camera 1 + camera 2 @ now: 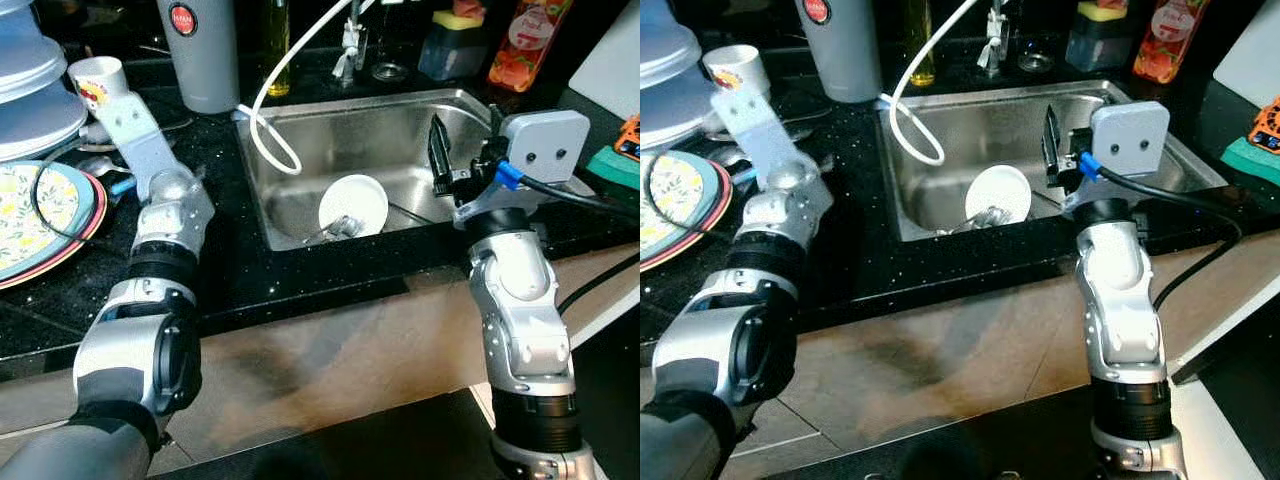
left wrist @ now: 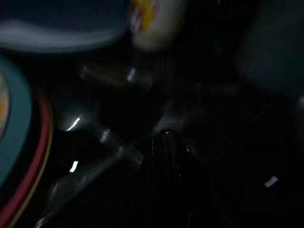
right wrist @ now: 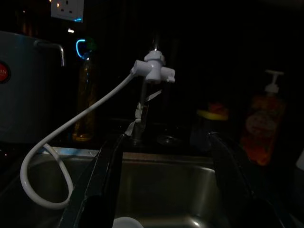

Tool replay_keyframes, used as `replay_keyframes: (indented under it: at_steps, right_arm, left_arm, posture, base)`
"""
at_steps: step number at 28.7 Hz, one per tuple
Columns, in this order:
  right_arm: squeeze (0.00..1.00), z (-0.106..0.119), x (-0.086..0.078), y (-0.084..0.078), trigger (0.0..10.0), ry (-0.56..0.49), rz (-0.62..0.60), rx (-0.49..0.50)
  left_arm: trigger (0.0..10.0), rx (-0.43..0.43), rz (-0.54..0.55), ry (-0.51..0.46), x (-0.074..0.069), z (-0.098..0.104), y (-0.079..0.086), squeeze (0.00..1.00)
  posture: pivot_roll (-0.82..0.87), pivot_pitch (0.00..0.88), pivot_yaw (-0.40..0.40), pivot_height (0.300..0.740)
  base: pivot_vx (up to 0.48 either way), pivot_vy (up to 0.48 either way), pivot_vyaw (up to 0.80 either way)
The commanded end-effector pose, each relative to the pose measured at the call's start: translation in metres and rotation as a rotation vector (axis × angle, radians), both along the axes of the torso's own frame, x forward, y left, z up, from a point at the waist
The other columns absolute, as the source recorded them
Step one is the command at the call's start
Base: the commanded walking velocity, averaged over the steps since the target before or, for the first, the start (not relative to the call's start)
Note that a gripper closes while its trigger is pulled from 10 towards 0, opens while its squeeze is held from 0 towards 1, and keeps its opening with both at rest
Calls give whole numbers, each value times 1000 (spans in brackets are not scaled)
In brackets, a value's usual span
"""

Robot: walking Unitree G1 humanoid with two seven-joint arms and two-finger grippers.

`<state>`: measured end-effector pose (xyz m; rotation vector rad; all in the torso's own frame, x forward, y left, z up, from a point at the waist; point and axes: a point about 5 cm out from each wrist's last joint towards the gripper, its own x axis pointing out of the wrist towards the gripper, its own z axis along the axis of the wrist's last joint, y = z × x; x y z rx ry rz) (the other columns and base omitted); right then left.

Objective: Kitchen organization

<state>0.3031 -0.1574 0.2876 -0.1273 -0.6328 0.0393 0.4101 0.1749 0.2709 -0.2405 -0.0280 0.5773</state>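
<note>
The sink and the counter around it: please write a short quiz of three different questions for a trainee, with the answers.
1. True or false: the white bowl lies inside the sink.
2. Which end effector is over the sink? A) the left end effector B) the right end effector
3. Fill in: the white hose hangs from the tap and makes a ____ in the sink.

Key
1. True. It rests on the sink floor, tipped on its side.
2. B. It is above the basin near the right wall, fingers apart, holding nothing. The left end effector is over the counter by the plates.
3. Loop.
</note>
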Motion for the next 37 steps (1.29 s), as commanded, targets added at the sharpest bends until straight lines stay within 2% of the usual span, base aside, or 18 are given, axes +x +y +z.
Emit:
replay_keyframes:
  at_steps: [1, 2, 5, 8, 9, 14, 15, 17, 20, 21, 22, 23, 28, 31, 32, 33, 35, 37]
  right_arm:
    - [0, 0, -1, 0, 10000, 3, 7, 5]
    - [0, 0, -1, 0, 10000, 3, 7, 5]
    - [0, 0, -1, 0, 10000, 4, 6, 5]
    - [0, 0, -1, 0, 10000, 5, 6, 5]
    - [0, 0, 0, 0, 10000, 5, 7, 5]
    - [0, 1, 0, 1, 10000, 3, 9, 5]
    - [0, 1, 0, 1, 10000, 3, 9, 5]
    - [0, 1, -1, 0, 10000, 2, 5, 7]
    - [0, 1, -1, 0, 10000, 2, 3, 8]
    - [0, 1, -1, 0, 10000, 2, 2, 9]
    - [0, 1, -1, 1, 10000, 1, 1, 9]
    - [0, 1, -1, 1, 10000, 0, 1, 10]
    - [0, 1, -2, 0, 10000, -1, -2, 13]
    - [0, 0, -2, 0, 10000, 1, -3, 14]
    - [0, 0, -2, -1, 10000, 2, -4, 15]
    - [0, 0, -2, -1, 10000, 2, -4, 15]
    - [0, 0, -2, 0, 10000, 2, -4, 16]
    - [0, 0, -2, 0, 10000, 1, -5, 16]
  left_arm:
    - [10000, 17, -17, -18, -1, 2, -6, 0]
    - [10000, 13, -21, -20, -1, 2, -7, 0]
    - [10000, 75, -26, -50, -2, 10, -11, 0]
    - [10000, 83, -36, -64, -1, 13, -12, 0]
    - [10000, 60, -50, -45, 1, 11, -11, 1000]
    - [10000, -55, -121, 135, 9, -10, -5, 1000]
    - [10000, -55, -121, 135, 9, -10, -5, 1000]
    - [10000, -110, -136, 171, 10, -16, -2, 1000]
    - [10000, -103, -106, 180, 10, -16, 7, 1000]
    - [10000, -80, -92, 172, 10, -13, 15, 663]
    - [10000, -65, -77, 167, 10, -11, 20, 663]
    - [10000, -36, -68, 153, 10, -7, 25, 0]
    - [10000, -78, -88, 166, 10, -6, 32, 0]
    - [10000, -127, -95, 202, 9, -14, 34, 0]
    - [10000, -171, -120, 242, 8, -25, 32, 0]
    - [10000, -171, -120, 242, 8, -25, 32, 0]
    - [10000, -219, -196, 295, 7, -40, 23, 0]
    - [10000, -239, -239, 312, 7, -46, 19, 0]
  posture:
    - [46, 129, 2, 740]
    - [46, 129, 2, 740]
    - [45, 132, 0, 740]
    - [45, 131, -1, 740]
    - [47, 131, -1, 740]
    - [44, 131, 3, 740]
    - [44, 131, 3, 740]
    - [44, 131, 3, 740]
    - [42, 132, 5, 740]
    - [41, 131, 7, 740]
    - [39, 130, 11, 740]
    - [39, 130, 11, 740]
    - [42, 131, 13, 740]
    - [42, 131, 13, 740]
    - [48, 135, 16, 740]
    - [48, 135, 16, 740]
    - [46, 136, 17, 740]
    - [44, 138, 18, 740]
  base:
    - [0, 0, 0]
    - [0, 0, 0]
    - [0, 0, 0]
    - [0, 0, 0]
    - [0, 0, 0]
    - [0, 0, 0]
    - [0, 0, 0]
    - [0, 0, 0]
    - [0, 0, 0]
    - [0, 0, 0]
    - [0, 0, 0]
    - [0, 0, 0]
    - [0, 0, 0]
    - [0, 0, 0]
    - [0, 0, 0]
    - [0, 0, 0]
    - [0, 0, 0]
    - [0, 0, 0]
